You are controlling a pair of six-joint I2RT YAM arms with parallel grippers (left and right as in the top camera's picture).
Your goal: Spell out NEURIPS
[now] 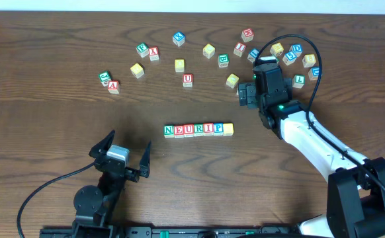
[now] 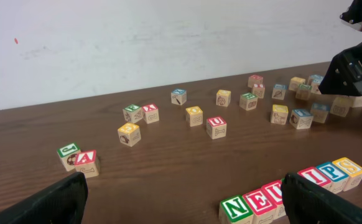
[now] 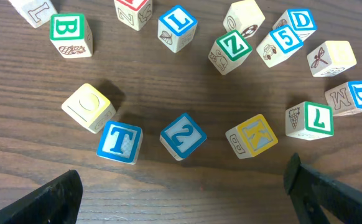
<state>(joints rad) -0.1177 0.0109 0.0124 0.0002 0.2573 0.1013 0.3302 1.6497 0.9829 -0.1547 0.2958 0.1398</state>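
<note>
- A dark wooden table (image 1: 47, 119) fills the overhead view.
- The white right arm (image 1: 311, 139) reaches from the near right corner toward the far right. Its right gripper (image 3: 184, 199) hangs with jaws spread wide and holds nothing. Below it are loose cubes, among them a blue T (image 3: 119, 142), a blue 2 (image 3: 183, 135) and a yellow K (image 3: 252, 135).
- The left gripper (image 1: 126, 147) sits near the front left, jaws wide apart and empty.
- The NEURIPS row (image 1: 198, 129) lies at the table's centre. Its seven cubes touch side by side, with the green N (image 1: 169, 131) at the left end and the yellow-faced cube (image 1: 228, 128) at the right.
- Other letter cubes lie scattered across the far side, well apart from the row, including a spare red U (image 1: 188, 80).
</note>
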